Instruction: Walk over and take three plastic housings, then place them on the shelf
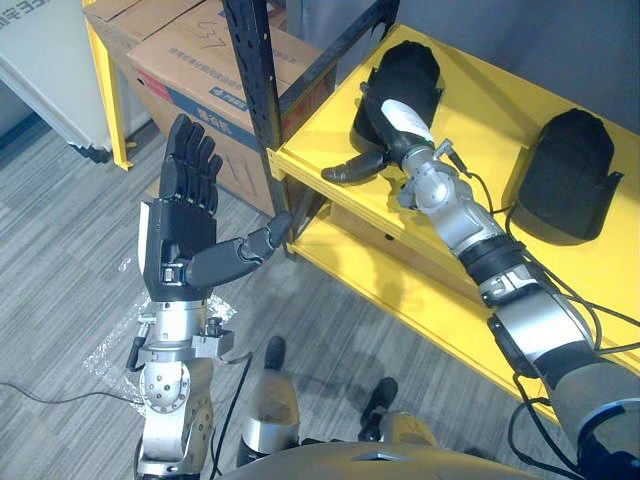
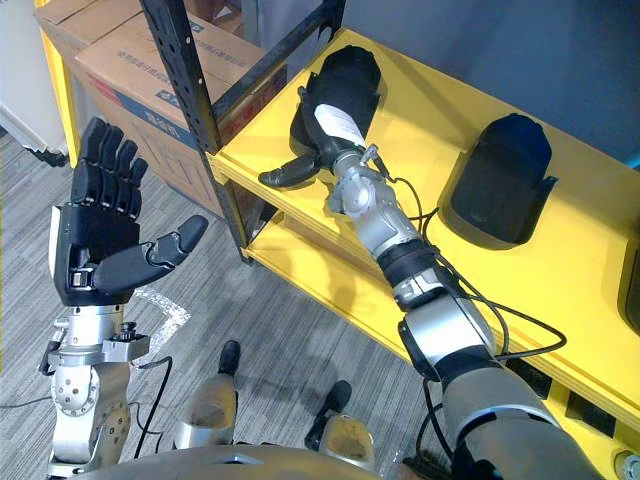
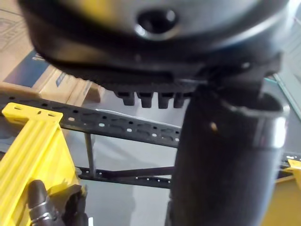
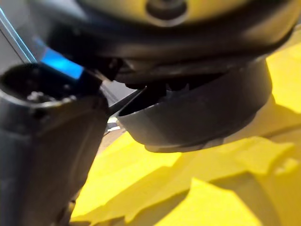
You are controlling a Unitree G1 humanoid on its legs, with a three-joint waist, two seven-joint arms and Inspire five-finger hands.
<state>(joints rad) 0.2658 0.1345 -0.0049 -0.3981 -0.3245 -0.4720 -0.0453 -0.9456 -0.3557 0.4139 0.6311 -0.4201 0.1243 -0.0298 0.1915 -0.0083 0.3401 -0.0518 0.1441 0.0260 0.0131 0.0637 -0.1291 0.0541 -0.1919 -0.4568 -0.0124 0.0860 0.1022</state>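
Two black plastic housings stand on the yellow shelf (image 1: 480, 100). My right hand (image 1: 400, 118) lies on the left housing (image 1: 410, 65), fingers straight along its dark shell and thumb (image 1: 355, 165) sticking out sideways, clear of it. In the right wrist view that housing (image 4: 202, 113) curves just past the fingers, with the thumb (image 4: 47, 141) apart from it. The second housing (image 1: 570, 175) stands free further right. A dark shape (image 2: 632, 290) at the shelf's far right edge may be a third. My left hand (image 1: 180, 235) is raised left of the shelf, open and empty.
A black perforated upright (image 1: 255, 80) marks the shelf's left corner, close to my left thumb. Cardboard boxes (image 1: 190, 60) sit behind it on the floor beside a yellow post. A lower yellow shelf (image 1: 400, 280) runs underneath. Grey carpet lies below.
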